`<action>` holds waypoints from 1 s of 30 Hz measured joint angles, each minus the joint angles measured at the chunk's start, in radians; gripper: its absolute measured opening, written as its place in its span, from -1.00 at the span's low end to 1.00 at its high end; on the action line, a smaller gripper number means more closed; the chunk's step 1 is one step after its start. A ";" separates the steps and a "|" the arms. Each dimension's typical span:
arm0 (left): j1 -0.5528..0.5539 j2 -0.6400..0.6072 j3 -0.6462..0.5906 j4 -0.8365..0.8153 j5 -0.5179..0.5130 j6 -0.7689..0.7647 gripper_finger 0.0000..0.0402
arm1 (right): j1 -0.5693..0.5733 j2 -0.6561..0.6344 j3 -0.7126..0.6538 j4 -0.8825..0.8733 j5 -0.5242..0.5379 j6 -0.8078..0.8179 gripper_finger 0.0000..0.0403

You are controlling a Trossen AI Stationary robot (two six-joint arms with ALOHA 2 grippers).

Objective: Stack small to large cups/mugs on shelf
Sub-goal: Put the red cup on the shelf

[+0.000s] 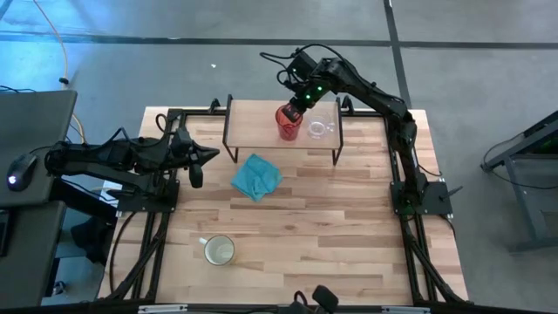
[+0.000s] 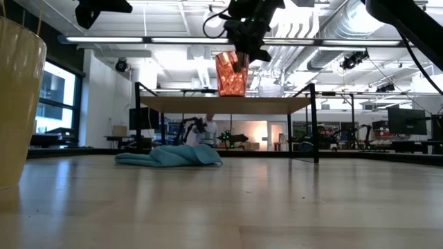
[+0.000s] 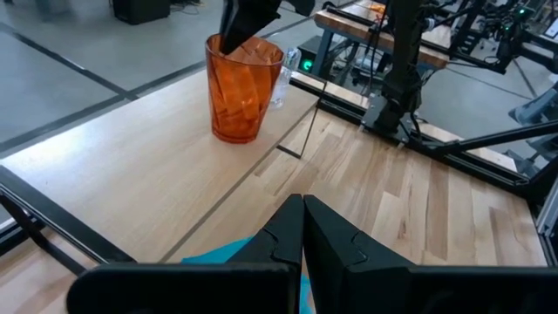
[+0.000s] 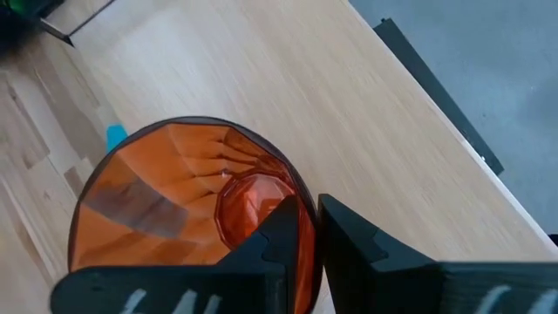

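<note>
While the right gripper (image 1: 296, 106) pinches the red tumbler's (image 1: 289, 123) rim on the shelf (image 1: 253, 122), the glass cup (image 1: 319, 128) waits beside it. Next it should let go. The left gripper (image 1: 199, 158) waits, pressed together.

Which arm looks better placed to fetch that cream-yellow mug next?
Probably the left. Its gripper waits shut above the cream-yellow handled mug's side of the table, while the right gripper grips the red translucent tumbler on the light-wood shelf.

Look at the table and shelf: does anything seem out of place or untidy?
The teal cloth lies crumpled on the table in front of the shelf. The cream mug stands alone near the table's front edge, far from the shelf.
</note>
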 joint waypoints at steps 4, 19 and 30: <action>0.000 0.000 0.000 0.001 0.007 -0.003 -1.00 | -0.002 0.000 0.000 0.017 0.000 0.009 -0.83; 0.000 0.000 0.000 0.001 0.025 -0.010 -1.00 | -0.004 0.000 0.000 0.062 -0.013 0.021 -0.83; 0.000 0.000 0.000 0.000 0.026 -0.018 -1.00 | -0.004 0.000 0.000 0.048 -0.013 0.022 -0.73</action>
